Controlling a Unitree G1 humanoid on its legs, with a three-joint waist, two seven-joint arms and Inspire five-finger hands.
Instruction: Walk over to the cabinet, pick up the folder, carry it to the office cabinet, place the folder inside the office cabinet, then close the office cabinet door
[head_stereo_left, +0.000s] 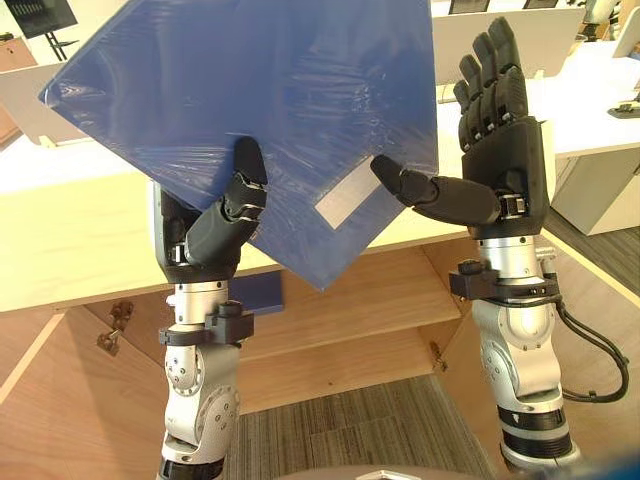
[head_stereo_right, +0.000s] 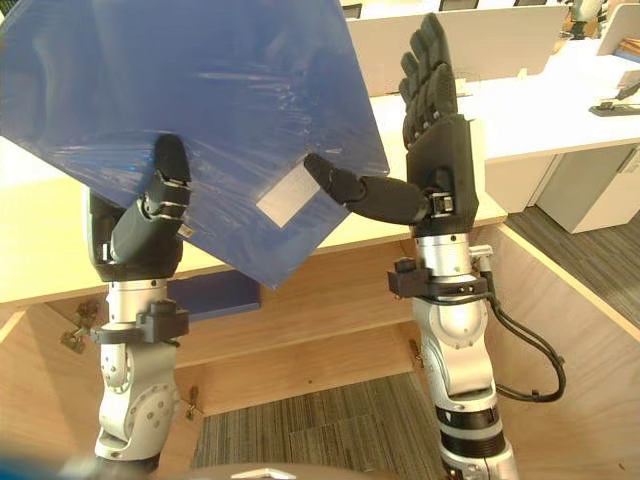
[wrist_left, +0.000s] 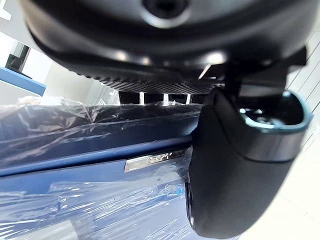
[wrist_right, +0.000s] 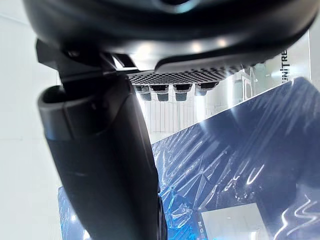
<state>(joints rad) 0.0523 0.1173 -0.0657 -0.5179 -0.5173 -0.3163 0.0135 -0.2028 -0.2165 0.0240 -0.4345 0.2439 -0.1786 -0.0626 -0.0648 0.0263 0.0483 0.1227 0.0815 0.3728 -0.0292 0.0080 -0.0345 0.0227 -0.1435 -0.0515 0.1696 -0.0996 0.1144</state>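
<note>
**Folder held aloft in left hand, above open cabinet**

- The blue folder (head_stereo_left: 260, 100) is up in the air and tilted, one corner pointing down. It is wrapped in clear crinkled film (wrist_left: 75, 200). A pale rectangular label (head_stereo_left: 345, 205) sits near its lower right edge.
- The left hand (head_stereo_left: 215, 235) is clamped on the folder's lower left edge. Its thumb (head_stereo_left: 250, 165) presses flat on the near face and the fingers are behind the sheet, out of sight. In the left wrist view the folder passes between thumb and palm.
- The right hand (head_stereo_left: 505, 150) stands upright just beside the folder's right edge, palm facing it. Its fingers are straight and together, pointing up, and hold nothing. Its thumb (head_stereo_left: 420, 190) reaches sideways, the tip overlapping the folder beside the label. I cannot tell whether it actually touches.
- The wooden cabinet (head_stereo_left: 60, 260) lies under both arms, open at the front. The folder's lower corner hangs in front of the front edge of its top board.
- A shelf (head_stereo_left: 380, 300) inside carries a small blue item (head_stereo_left: 268, 290) at its left end, partly hidden behind the left wrist.
- A metal hinge (head_stereo_left: 115, 325) shows on the cabinet's left inner wall.
- Grey carpet (head_stereo_left: 350, 420) lies below the cabinet.
- White desks (head_stereo_left: 600, 100) stand well behind the cabinet.
</note>
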